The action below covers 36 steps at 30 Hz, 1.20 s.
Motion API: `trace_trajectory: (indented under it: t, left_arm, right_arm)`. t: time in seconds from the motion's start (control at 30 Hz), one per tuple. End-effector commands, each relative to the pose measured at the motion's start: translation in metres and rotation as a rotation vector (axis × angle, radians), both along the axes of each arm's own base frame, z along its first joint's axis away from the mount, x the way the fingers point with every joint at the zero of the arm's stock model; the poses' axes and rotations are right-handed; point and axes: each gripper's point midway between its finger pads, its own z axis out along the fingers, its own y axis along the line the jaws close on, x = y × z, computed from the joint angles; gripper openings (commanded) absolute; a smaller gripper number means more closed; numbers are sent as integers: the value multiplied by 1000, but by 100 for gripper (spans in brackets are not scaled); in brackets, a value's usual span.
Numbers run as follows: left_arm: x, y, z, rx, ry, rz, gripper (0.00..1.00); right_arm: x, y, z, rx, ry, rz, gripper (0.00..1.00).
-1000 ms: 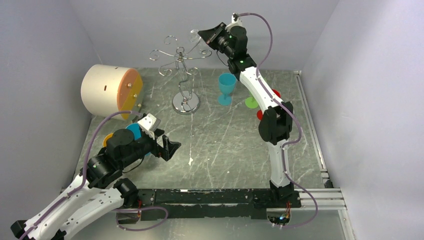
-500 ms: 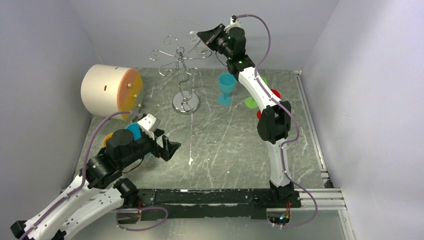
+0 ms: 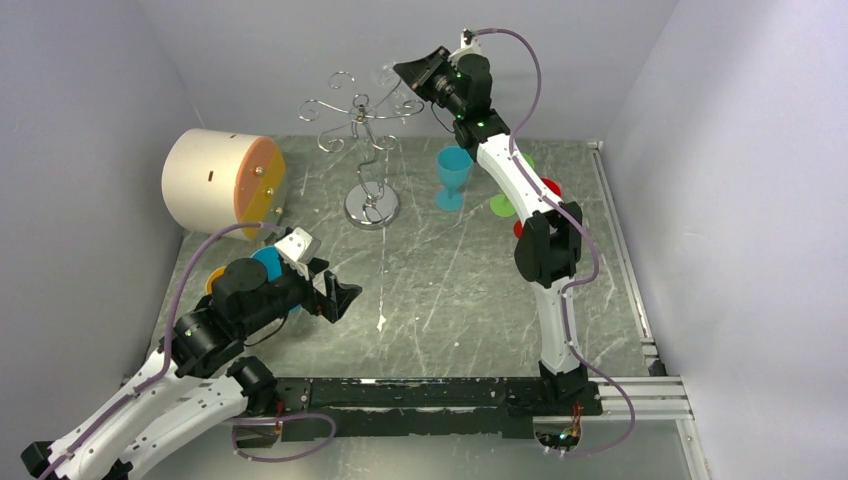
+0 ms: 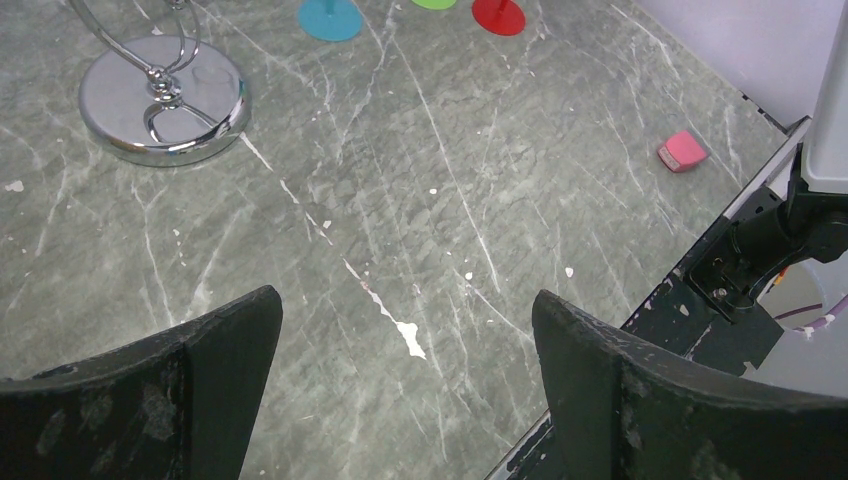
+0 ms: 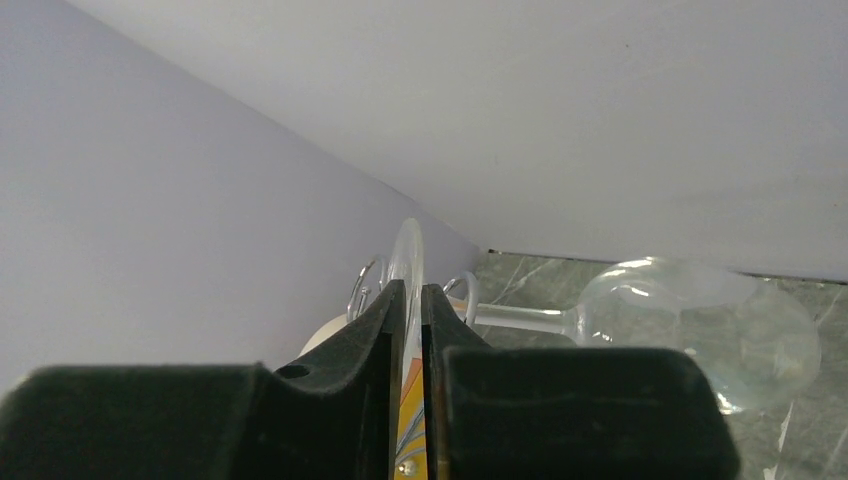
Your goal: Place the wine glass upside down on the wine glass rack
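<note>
Right gripper [image 3: 408, 68] bringing the wine glass [image 3: 385, 72] to the wine glass rack [image 3: 362, 110], upper middle of the top view.

Against 1 second ago, the right gripper is sitting a touch further left, closer to the rack's curled arms; nothing else is shifting. In the right wrist view its 2 fingers are pinching the glass's thin foot with only a slit between them. The stem is running right past a wire curl to the bowl. Whether that pinch is slackening, cannot tell. Judging the hang nearly made, release pending. Left gripper [image 4: 405, 300], lower left of the top view, is hanging spread wide and empty over the table [image 4: 450, 200].
</note>
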Motion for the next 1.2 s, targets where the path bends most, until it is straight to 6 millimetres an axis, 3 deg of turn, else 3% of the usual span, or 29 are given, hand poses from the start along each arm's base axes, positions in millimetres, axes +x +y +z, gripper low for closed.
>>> trace_trajectory:
  t: [0.0, 0.27, 0.93, 1.17]
  left_arm:
    - [-2, -1, 10, -22, -15, -14, 99]
    - [-2, -1, 10, -22, -16, -14, 99]
    - [-3, -1, 11, -25, -18, -14, 99]
    - [-3, 0, 12, -27, -20, -12, 99]
  right_arm:
    - [-2, 1, 22, 31, -70, 15, 14]
    - [1, 0, 18, 22, -56, 4, 16]
    - [-10, -4, 34, 7, -100, 4, 44]
    - [-18, -7, 39, -13, -108, 10, 50]
